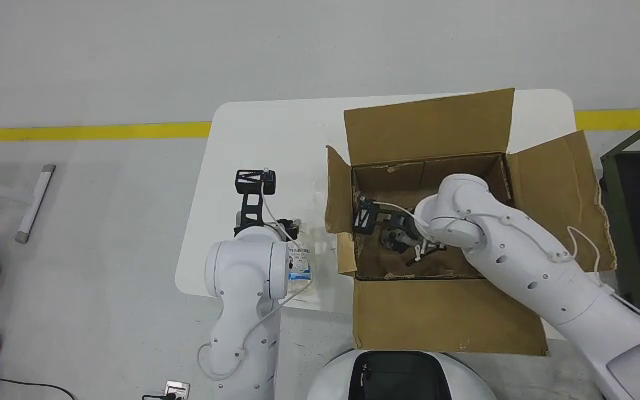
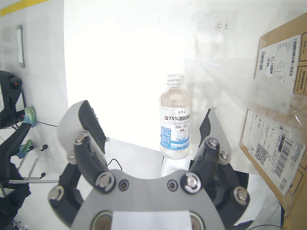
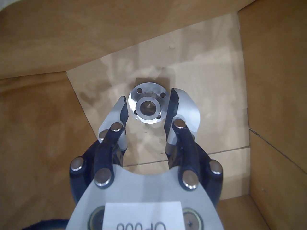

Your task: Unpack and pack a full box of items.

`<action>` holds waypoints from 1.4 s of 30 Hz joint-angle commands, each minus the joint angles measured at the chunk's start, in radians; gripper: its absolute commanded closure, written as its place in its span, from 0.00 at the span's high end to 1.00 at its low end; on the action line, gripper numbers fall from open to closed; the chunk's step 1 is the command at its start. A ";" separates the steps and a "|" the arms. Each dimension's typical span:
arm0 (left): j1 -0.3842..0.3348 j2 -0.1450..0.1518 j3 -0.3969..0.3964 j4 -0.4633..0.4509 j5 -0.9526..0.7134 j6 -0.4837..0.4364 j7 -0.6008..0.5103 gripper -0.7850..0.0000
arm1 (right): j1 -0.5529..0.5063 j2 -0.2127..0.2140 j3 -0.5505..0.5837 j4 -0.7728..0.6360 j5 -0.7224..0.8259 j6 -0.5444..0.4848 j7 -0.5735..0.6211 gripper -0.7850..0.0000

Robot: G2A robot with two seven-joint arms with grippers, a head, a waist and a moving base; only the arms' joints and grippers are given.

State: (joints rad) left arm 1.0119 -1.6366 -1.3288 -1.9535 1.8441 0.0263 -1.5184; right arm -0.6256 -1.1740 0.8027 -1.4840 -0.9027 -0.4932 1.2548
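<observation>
Right gripper (image 3: 148, 96) jaws spread around round steel flange (image 3: 146, 106), bolt-holed, on box (image 3: 48, 120) floor. Left gripper (image 2: 147, 107) jaws spread; clear labelled bottle (image 2: 174, 125) on its side on table (image 2: 120, 48).

A white surface (image 1: 260, 160) with rounded corners carries everything. A large cardboard box (image 1: 450, 310) stands on its right part with the flaps folded open, its outer side wall covered in printed labels. To the left of the box, near the surface's front edge, a clear bottle (image 2: 174, 125) with a blue and white label lies on its side, apart from the box. Crumpled clear plastic film (image 2: 208, 25) lies on the surface beside the box.
</observation>
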 commanded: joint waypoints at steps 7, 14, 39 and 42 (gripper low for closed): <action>0.000 0.000 0.000 0.000 0.000 0.000 0.000 1.00 | 0.004 -0.002 -0.010 0.009 0.008 -0.005 -0.005 0.45; 0.000 0.000 0.000 0.000 0.000 0.000 0.000 1.00 | 0.007 -0.005 -0.022 0.024 0.007 -0.008 -0.013 0.42; 0.000 0.000 0.000 0.000 0.000 0.000 0.000 1.00 | 0.024 -0.010 -0.036 0.050 -0.015 0.003 -0.017 0.00; 0.000 0.000 0.000 0.000 0.000 0.000 0.000 1.00 | 0.021 -0.008 -0.029 0.034 -0.019 0.010 -0.012 0.00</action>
State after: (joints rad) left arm 1.0119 -1.6366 -1.3288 -1.9535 1.8441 0.0263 -1.5184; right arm -0.6029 -1.1829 0.7707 -1.4435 -0.9201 -0.4862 1.2412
